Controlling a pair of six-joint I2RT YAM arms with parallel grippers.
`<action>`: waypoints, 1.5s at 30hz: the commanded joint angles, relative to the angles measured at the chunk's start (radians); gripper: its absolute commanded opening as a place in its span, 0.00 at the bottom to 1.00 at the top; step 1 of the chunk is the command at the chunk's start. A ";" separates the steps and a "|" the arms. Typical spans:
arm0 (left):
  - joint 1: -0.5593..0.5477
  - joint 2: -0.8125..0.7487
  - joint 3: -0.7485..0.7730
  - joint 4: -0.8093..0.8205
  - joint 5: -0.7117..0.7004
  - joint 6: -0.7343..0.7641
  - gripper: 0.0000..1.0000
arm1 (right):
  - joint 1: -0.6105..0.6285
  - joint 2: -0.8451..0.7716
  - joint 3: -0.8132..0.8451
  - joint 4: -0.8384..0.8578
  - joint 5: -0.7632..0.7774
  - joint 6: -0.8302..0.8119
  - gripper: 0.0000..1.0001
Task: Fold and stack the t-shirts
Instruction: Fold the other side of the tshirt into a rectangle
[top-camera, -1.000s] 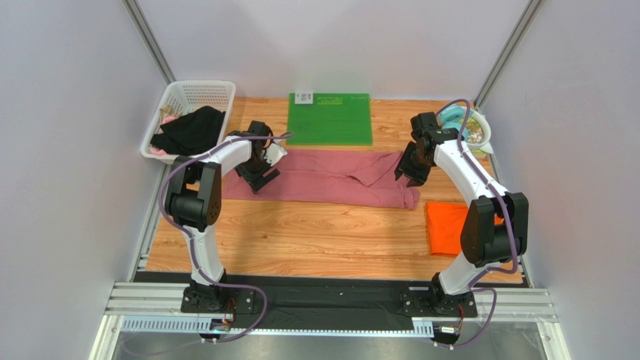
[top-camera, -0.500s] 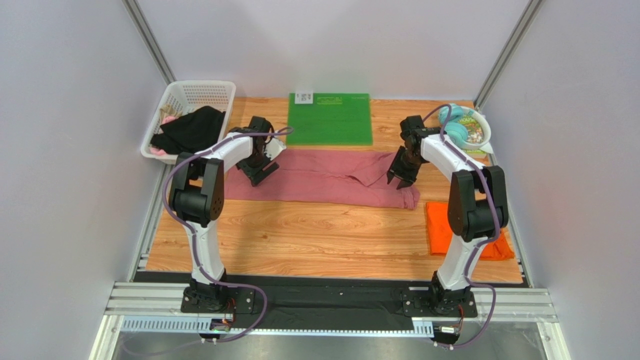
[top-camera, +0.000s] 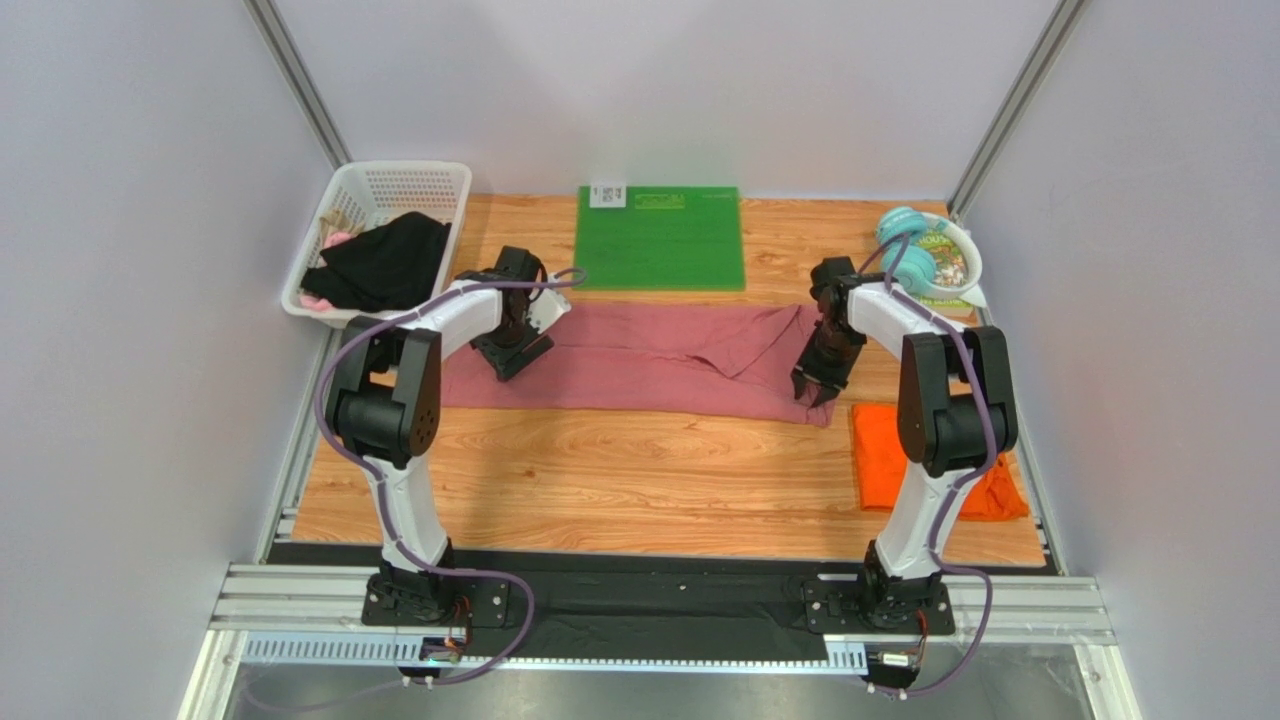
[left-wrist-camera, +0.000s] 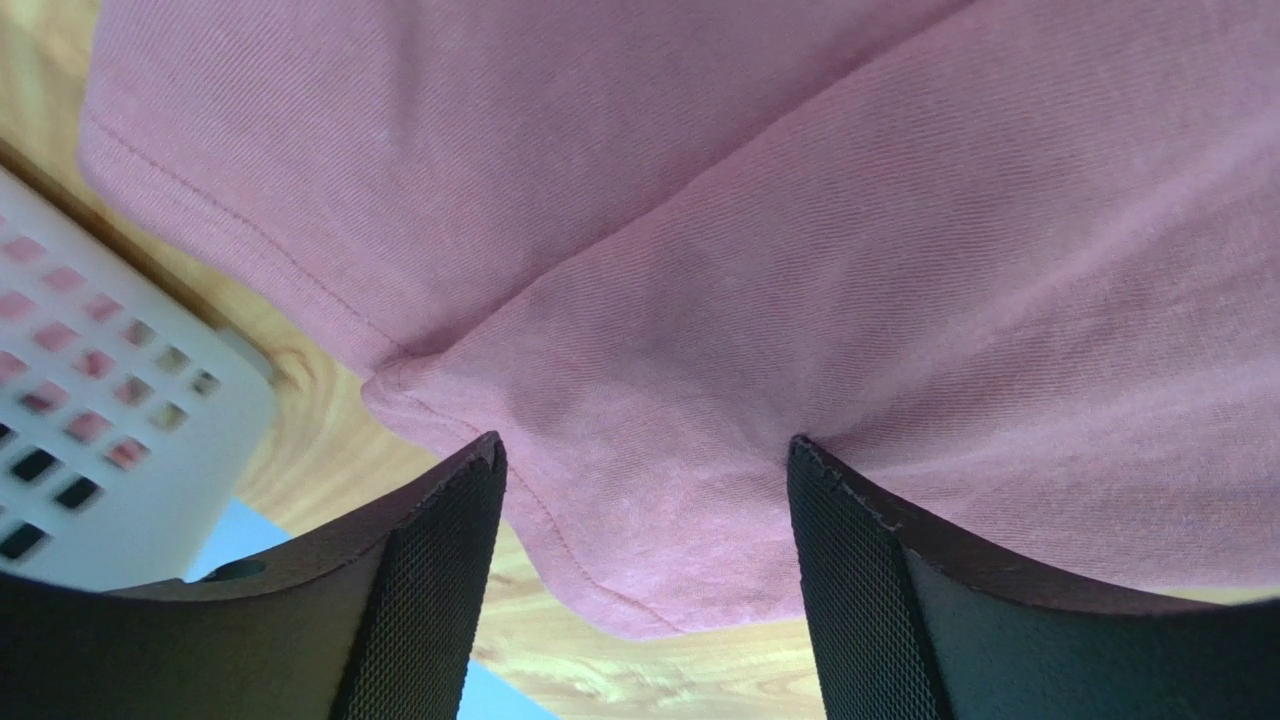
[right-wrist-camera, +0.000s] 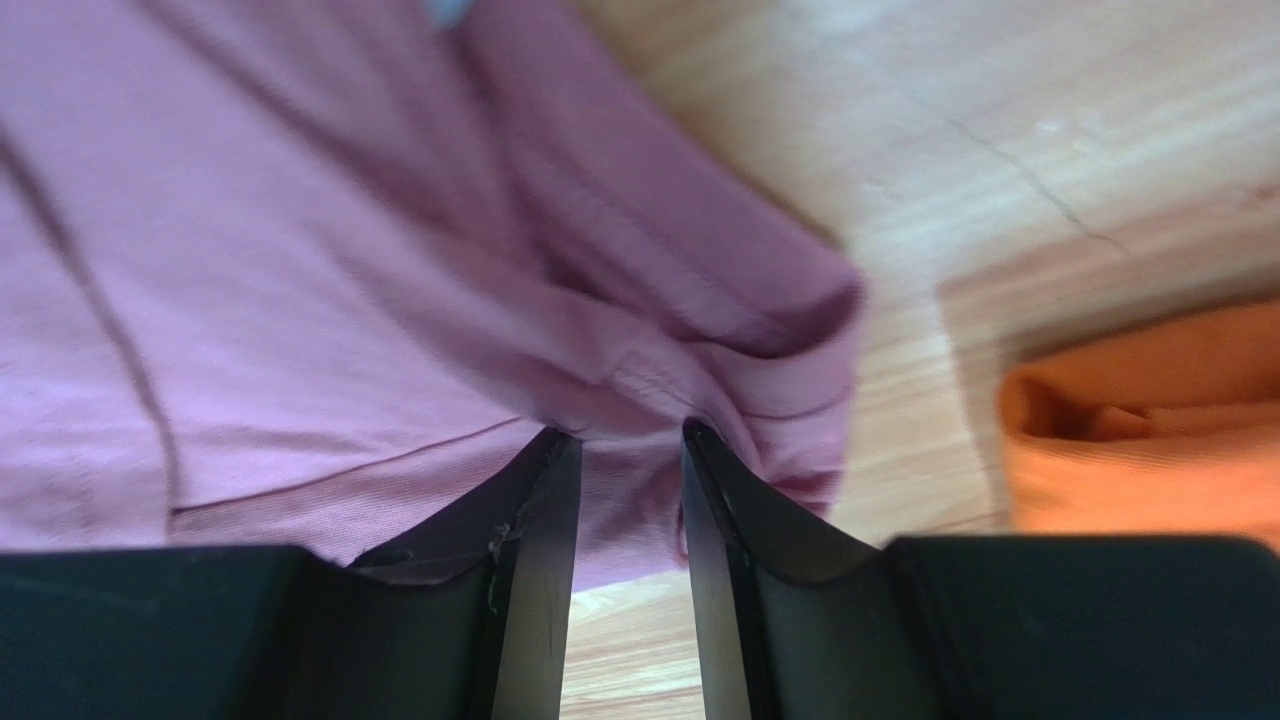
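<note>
Nearest, has the orange shirt (top-camera: 876, 465) folded at the right of the bench (top-camera: 631, 465), likely parked as the base for stacking. Further in, works the pink shirt (top-camera: 646, 353), laid in a long band across the middle. Straddles the bunched fold at its right end with the right claw (right-wrist-camera: 628, 435), fingers narrowly parted; cannot tell whether pinching. Sets the left claw (left-wrist-camera: 643, 446) spread wide over a hem corner near the left end, probably so both ends lift together. Beyond, leaves the mat (top-camera: 661, 237) and basket (top-camera: 398, 165) untouched.
</note>
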 joint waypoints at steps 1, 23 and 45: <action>-0.018 -0.043 -0.116 -0.083 0.007 0.041 0.74 | -0.037 -0.093 -0.045 -0.017 0.045 -0.018 0.35; -0.038 -0.160 -0.156 -0.083 -0.002 0.010 0.73 | 0.094 -0.183 0.115 -0.047 -0.183 -0.032 0.38; -0.036 -0.172 -0.145 -0.083 -0.025 0.011 0.73 | 0.259 0.132 0.290 -0.076 -0.051 -0.048 0.37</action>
